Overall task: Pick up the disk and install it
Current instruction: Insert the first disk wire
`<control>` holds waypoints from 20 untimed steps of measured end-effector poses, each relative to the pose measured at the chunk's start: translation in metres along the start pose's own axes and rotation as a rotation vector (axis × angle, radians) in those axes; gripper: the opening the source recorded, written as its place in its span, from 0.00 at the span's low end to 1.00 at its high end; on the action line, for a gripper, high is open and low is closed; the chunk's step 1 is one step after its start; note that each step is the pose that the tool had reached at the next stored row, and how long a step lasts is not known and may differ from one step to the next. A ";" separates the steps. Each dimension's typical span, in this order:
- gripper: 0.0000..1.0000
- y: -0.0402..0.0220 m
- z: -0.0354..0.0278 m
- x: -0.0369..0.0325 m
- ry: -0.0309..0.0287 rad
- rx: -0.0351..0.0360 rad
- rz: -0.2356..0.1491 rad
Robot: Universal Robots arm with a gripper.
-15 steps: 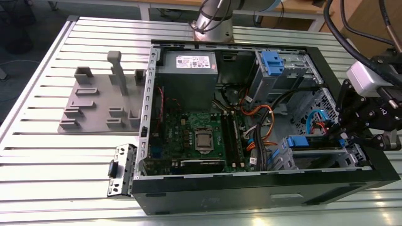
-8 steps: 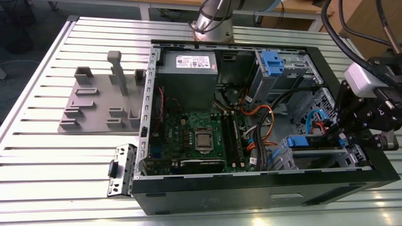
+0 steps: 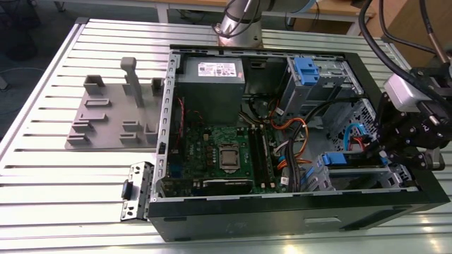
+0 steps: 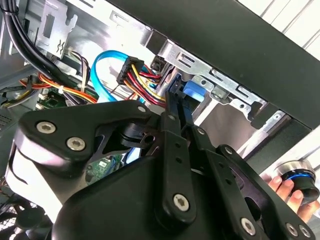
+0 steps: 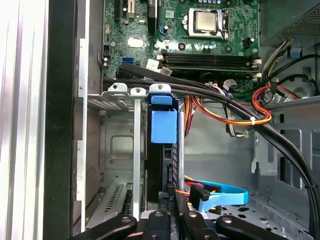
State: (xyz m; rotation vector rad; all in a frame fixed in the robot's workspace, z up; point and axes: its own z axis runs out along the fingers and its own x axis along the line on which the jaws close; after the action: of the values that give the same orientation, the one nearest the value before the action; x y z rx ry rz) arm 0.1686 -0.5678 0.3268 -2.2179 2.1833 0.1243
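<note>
Our black linkage gripper (image 3: 408, 153) sits low in the open black computer case (image 3: 282, 217), at the drive cage on the exterior view's right. Its fingers (image 4: 176, 107) look pinched onto the blue carrier edge of the disk (image 5: 163, 127), which stands upright in a cage slot. We count one CPU socket (image 5: 206, 22) and one grey power supply box (image 3: 209, 79); its white sticker isn't legible.

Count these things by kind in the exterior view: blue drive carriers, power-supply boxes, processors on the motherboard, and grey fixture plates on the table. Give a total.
blue drive carriers: 2
power-supply box: 1
processor: 1
grey fixture plate: 1
Total: 5
</note>
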 end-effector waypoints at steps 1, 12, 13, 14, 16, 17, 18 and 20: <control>0.16 0.0000 0.0001 0.0000 -0.0002 0.0000 0.000; 0.23 0.0002 -0.0052 -0.0004 -0.0030 -0.0001 0.000; 0.23 0.0003 -0.0074 -0.0005 -0.0037 -0.0001 0.000; 0.23 0.0003 -0.0097 -0.0007 -0.0043 0.0000 0.000; 0.23 0.0001 -0.0124 -0.0009 -0.0066 -0.0001 0.000; 0.23 -0.0003 -0.0126 -0.0009 -0.0085 -0.0002 0.000; 0.23 -0.0017 -0.0127 -0.0009 -0.0105 -0.0019 0.000; 0.22 -0.0065 -0.0129 -0.0009 -0.0143 -0.0107 0.000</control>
State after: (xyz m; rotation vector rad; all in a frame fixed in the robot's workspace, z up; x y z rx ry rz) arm 0.1755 -0.5678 0.3395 -2.2152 2.1810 0.1517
